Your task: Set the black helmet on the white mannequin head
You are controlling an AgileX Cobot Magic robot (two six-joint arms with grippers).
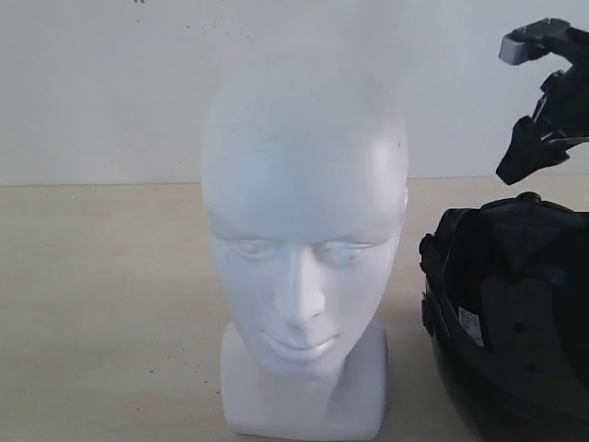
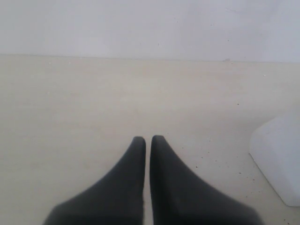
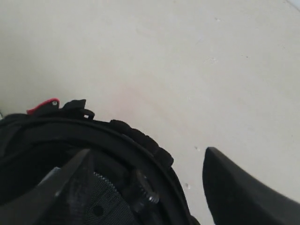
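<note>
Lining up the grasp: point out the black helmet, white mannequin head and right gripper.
black helmet (image 1: 515, 313), exterior view, inner padding.
white mannequin head (image 1: 304, 157), exterior view, forehead.
right gripper (image 3: 147, 152), right wrist view, between jaws.

Mannequin head (image 1: 304, 230): stood upright at the centre of the tabletop (image 1: 101, 304), facing the camera.
Helmet (image 1: 515, 313): laid on the tabletop just right of the head, apart from it, inside turned toward the camera.
Right hand (image 1: 538, 138): positioned above the helmet.
Left hand (image 2: 147, 138): positioned over the tabletop, near the head's base.
</note>
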